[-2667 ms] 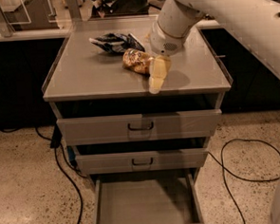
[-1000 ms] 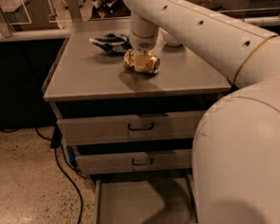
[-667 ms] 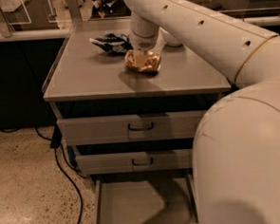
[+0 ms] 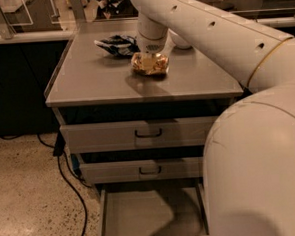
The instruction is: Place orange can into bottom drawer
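Readable texts, labels, brands, numbers, signs: none.
Orange can (image 4: 147, 68), on the table (image 4: 92, 81), with the pincer (image 4: 151, 57) down on top of it: mottled print, wording not legible.
Snack bag (image 4: 116, 44), near the can: blue-and-white pattern, brand not legible.

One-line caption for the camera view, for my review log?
Gripper at the orange can on the cabinet top; bottom drawer open below.
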Tool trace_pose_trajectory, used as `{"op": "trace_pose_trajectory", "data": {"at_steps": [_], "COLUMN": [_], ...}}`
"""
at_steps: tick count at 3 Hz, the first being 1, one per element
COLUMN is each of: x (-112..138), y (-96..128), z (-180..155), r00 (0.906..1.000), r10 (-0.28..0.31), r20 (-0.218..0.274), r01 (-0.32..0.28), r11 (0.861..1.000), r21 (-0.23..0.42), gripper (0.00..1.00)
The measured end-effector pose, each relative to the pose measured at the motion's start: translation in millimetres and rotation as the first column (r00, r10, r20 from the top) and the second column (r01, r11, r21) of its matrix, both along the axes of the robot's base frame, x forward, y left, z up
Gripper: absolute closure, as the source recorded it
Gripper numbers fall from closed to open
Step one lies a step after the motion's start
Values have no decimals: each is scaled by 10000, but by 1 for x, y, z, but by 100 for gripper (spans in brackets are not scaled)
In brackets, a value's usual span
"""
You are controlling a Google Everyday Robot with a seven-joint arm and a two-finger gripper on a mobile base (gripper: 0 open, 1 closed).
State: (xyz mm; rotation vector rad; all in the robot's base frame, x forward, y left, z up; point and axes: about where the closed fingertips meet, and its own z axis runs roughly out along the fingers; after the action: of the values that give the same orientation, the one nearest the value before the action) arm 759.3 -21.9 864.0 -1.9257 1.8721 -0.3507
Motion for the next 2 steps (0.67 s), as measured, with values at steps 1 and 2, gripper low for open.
{"op": "trace_pose_trajectory", "data": {"at_steps": [1,2], "x": [0,-1], "y": [0,2], "z": [0,10], "r00": [10000,9993], "r10": [1,261], "r20": [-3,249], "r01": [-1,-259], "r11": [10000,9996], "r21": [-4,-80], "gripper": [100,100]}}
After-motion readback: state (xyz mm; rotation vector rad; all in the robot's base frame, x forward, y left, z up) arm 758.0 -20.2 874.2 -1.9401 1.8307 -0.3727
